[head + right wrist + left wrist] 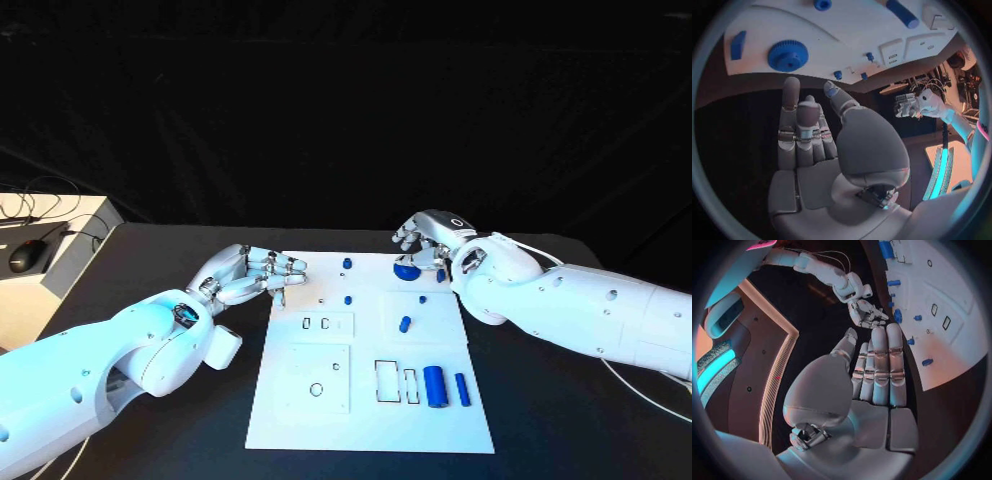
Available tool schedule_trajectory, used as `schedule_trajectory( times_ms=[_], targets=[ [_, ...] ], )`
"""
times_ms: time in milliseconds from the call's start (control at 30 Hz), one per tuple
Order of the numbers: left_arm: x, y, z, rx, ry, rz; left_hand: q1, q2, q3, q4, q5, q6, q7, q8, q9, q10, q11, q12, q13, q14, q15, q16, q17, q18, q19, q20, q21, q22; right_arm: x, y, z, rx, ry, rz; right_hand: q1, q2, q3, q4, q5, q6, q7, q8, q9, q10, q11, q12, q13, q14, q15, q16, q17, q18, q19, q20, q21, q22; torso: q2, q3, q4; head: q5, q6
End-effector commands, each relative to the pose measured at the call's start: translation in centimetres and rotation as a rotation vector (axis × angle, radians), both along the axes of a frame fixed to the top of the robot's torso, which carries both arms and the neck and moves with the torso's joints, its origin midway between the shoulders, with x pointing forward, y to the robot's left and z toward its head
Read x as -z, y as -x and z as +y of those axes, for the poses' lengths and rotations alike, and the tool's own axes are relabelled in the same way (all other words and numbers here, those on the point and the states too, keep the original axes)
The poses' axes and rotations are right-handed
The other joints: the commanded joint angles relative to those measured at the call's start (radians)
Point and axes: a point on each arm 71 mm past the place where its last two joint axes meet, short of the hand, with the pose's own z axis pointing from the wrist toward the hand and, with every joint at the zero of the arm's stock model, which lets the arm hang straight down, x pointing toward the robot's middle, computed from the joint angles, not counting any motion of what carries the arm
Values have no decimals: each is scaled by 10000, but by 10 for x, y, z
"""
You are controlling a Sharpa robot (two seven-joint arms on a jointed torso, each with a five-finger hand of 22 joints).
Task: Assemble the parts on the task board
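The white task board (368,400) lies in the middle of the table. A blue gear (408,270) sits near its far right corner, and my right hand (430,236) hovers just beyond it, fingers stretched out and holding nothing (811,135). The same gear (788,55) lies ahead of those fingertips. My left hand (260,275) is at the board's far left corner, its fingers straight and side by side, palm empty (873,370). A thick blue cylinder (434,386) and a thin blue bar (463,389) lie on the near right of the board. Small blue pegs (349,299) stand further back.
White recessed panels with slots (316,378) take up the board's left and near part. A pale side table with a black mouse (25,257) and cables stands beyond the table's left edge. Bare black tabletop (577,420) surrounds the board.
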Motion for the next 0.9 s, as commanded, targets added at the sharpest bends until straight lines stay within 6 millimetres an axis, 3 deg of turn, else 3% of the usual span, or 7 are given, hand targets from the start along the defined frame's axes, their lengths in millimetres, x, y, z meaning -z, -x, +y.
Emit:
schedule_trajectory(
  times_ms=[33, 67, 100, 167, 400, 667, 900],
  targets=[
    [0, 0, -2, 170, 247, -48, 9, -25, -41, 15, -15, -75, 8, 8, -9, 79, 16, -35, 2, 43, 6, -48, -8, 2, 46, 3, -30, -11, 1, 1, -8, -230, -221, 1239, 315, 148, -945, 137, 196, -294, 54, 122, 28, 1214, -607, 976, 814, 44, -230, -135, -33, -373, 160, -272, -203, -237, -63, 53, -77, -45, 8],
    [0, -1, -2, 166, 251, -39, 9, -25, -41, 15, -15, -75, 8, 8, -9, 79, 16, -35, 2, 43, 6, -48, -8, 2, 46, 3, -30, -11, 1, 0, -12, -196, -153, 1404, 620, 300, -1791, 227, 556, -248, 67, 116, 16, 187, -811, 2653, 2591, 120, -316, -79, 66, -594, 409, -484, -355, -478, -69, 58, -85, -50, 9],
    [1, -1, -2, 165, 256, -31, 9, -25, -41, 15, -15, -75, 8, 8, -9, 79, 16, -35, 2, 43, 6, -48, -8, 2, 46, 3, -30, -11, 1, -1, -16, -153, -73, 1557, 715, 429, -2091, 288, 368, -285, 15, 101, 13, -5, -698, 3720, 3591, 92, -312, -86, 107, -678, 454, -519, -460, -600, -79, 66, -96, -55, 12],
    [2, -2, -3, 167, 268, -14, 9, -25, -41, 15, -15, -75, 8, 8, -9, 79, 16, -35, 2, 43, 6, -48, -8, 2, 46, 3, -30, -11, 2, -4, -22, -52, 153, 1803, 700, 513, -2055, 323, 445, -325, 49, 157, 36, -852, -728, 5120, 5074, 90, -268, 16, 228, -589, 562, -459, -502, -666, -99, 85, -125, -46, 10],
    [5, -2, -5, 204, 296, 66, 9, -25, -41, 15, -15, -75, 8, 8, -9, 79, 16, -35, 2, 43, 6, -48, -8, 2, 46, 3, -30, -11, 8, -16, -28, 276, 1013, 2104, 606, 517, -2018, 176, 400, -315, 33, 162, 21, -1036, -656, 6981, 7133, 57, -236, 944, 1184, -408, 778, -396, -326, -414, -108, 134, -160, -45, -6],
    [7, -2, -5, 221, 297, 117, 30, -22, -29, 7, -13, -70, 12, 0, -9, 96, 18, -82, 3, 36, 3, -16, -85, -20, 125, -17, -146, -38, 13, -25, -17, 358, 1463, 2106, 435, 477, -1871, 332, 335, -511, 100, 102, 17, -771, -563, 8056, 8751, 132, -113, 2254, 2930, -148, 948, -260, -113, 170, -26, 120, -75, -111, -23],
    [7, -1, -5, 235, 297, 125, 28, -11, -22, 6, -13, -64, 13, 0, -9, 103, 17, -92, 3, 50, -1, 24, -96, -21, 154, -25, -157, -20, 17, -30, -10, 443, 1566, 2067, 335, 599, -1886, 292, 526, -477, 105, 86, 15, -637, -556, 8136, 9139, 135, -91, 2454, 3256, -81, 952, -222, -128, 495, 46, 96, -44, -157, -28]
  ],
)
